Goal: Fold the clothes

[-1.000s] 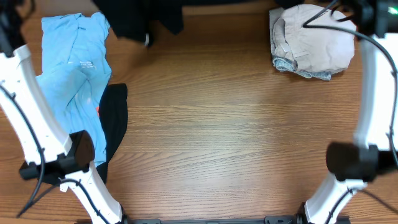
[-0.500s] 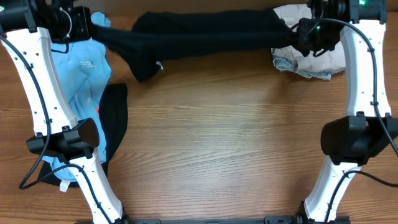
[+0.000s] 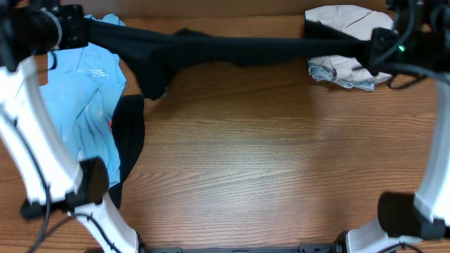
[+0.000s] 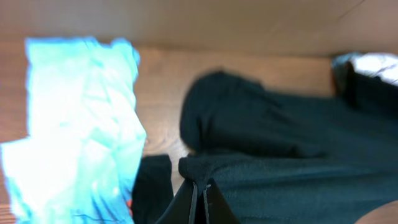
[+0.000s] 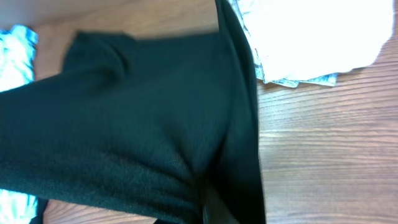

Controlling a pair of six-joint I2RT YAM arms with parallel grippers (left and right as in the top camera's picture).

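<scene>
The black shirt (image 3: 232,48) is stretched in the air across the back of the table, between my two grippers. My left gripper (image 3: 74,21) is shut on its left end, above the light blue shirt (image 3: 84,91). My right gripper (image 3: 376,46) is shut on its right end, over the beige bundle (image 3: 348,35). In the left wrist view the fingers (image 4: 200,193) pinch the black shirt (image 4: 280,143), with the blue shirt (image 4: 74,124) beside it. In the right wrist view the black shirt (image 5: 124,124) hides the fingers (image 5: 208,205); the beige bundle (image 5: 311,37) lies behind.
Another black piece (image 3: 129,140) lies at the left, partly under the blue shirt. The wooden table (image 3: 267,161) spreads in front of the hanging shirt. The arms' bases stand at the front left and front right corners.
Both grippers have lowered the black shirt and pulled it apart sideways. It now hangs stretched thinner and wider than half a second ago.
</scene>
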